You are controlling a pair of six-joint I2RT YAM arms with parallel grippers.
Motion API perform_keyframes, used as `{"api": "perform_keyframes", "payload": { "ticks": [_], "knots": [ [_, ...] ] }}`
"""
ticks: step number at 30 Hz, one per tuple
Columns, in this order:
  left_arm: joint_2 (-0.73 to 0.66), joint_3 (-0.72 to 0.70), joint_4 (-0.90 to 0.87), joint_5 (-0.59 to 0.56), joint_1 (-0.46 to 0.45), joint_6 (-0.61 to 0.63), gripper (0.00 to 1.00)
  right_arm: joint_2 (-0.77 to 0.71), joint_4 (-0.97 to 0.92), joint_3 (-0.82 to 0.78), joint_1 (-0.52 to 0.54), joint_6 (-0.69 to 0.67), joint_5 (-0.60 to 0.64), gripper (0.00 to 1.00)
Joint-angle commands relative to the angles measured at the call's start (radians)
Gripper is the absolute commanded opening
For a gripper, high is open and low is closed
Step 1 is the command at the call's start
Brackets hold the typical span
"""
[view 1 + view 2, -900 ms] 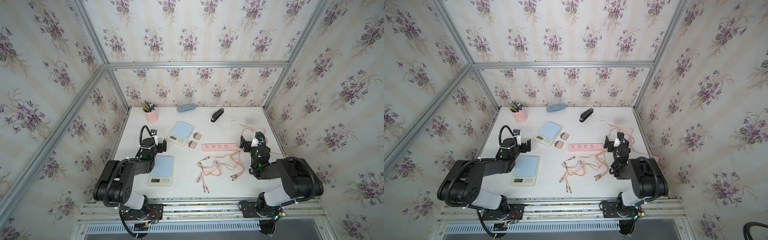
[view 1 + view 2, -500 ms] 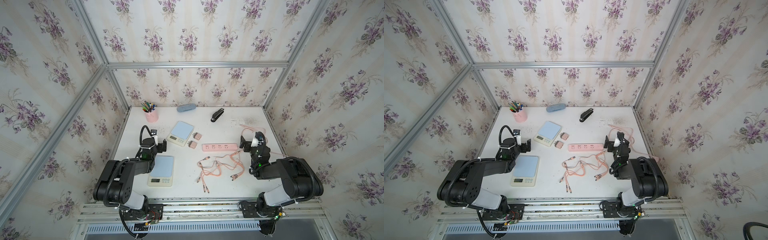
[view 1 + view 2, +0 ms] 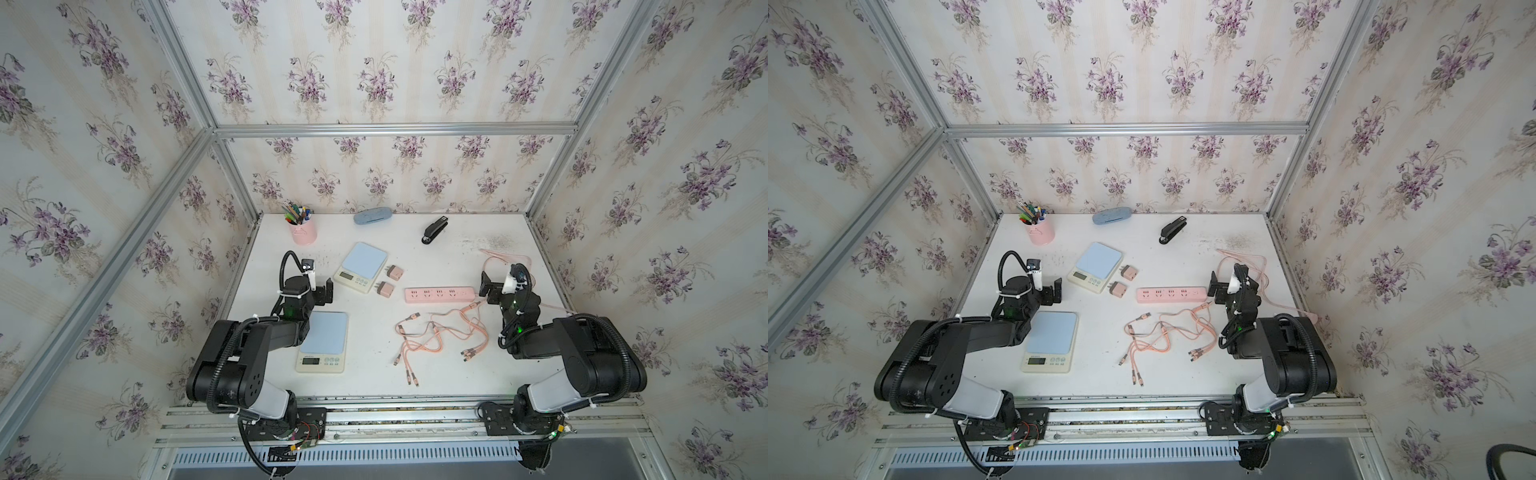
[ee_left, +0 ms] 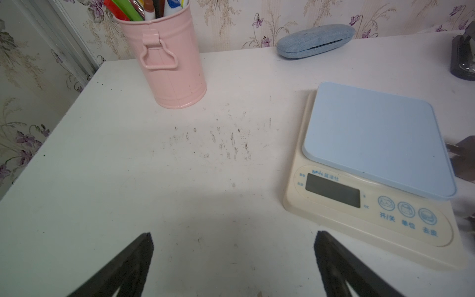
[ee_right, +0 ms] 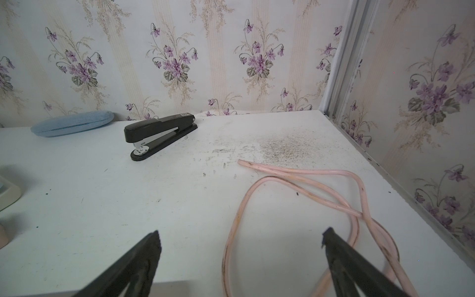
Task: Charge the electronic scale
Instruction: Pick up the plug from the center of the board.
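Two cream electronic scales with blue tops lie on the white table, one near the front left and one farther back. Two pink charger plugs sit beside the far scale. A pink power strip lies mid-table, its cord looping to the right. Tangled pink charging cables lie in front of the strip. My left gripper stands open and empty just left of the far scale. My right gripper is open and empty at the strip's right end, over the cord.
A pink pen cup, a blue glasses case and a black stapler stand along the back wall. Floral walls with metal frame rails close in the table on the left, back and right.
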Motion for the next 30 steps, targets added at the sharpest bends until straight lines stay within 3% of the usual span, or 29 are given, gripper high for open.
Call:
{"api": "perform_keyframes", "payload": {
  "ticks": [1, 10, 17, 22, 24, 26, 30],
  "knots": [
    [-0.002, 0.007, 0.020, 0.003, 0.002, -0.003, 1.00, -0.003, 0.018, -0.001, 0.000, 0.008, 0.002, 1.00],
    [-0.021, 0.008, 0.010, 0.005, -0.002, 0.003, 0.99, -0.003, 0.017, -0.001, 0.000, 0.007, 0.002, 1.00],
    [-0.250, 0.138, -0.359, -0.042, -0.028, -0.044, 1.00, -0.017, 0.012, 0.003, 0.000, 0.008, 0.009, 1.00],
    [-0.304, 0.278, -0.599, 0.021, -0.120, -0.039, 1.00, -0.171, -0.353, 0.152, 0.001, 0.030, 0.043, 0.96],
    [-0.278, 0.331, -0.672, 0.050, -0.182, 0.036, 1.00, -0.209, -0.466, 0.219, 0.001, 0.127, 0.068, 0.91],
    [-0.223, 0.380, -0.736, 0.106, -0.249, 0.169, 0.99, -0.230, -0.578, 0.299, 0.015, 0.195, 0.003, 0.84],
    [-0.079, 0.513, -0.861, 0.236, -0.294, 0.245, 0.98, -0.188, -0.753, 0.457, 0.190, 0.165, 0.048, 0.80]
  ]
}}
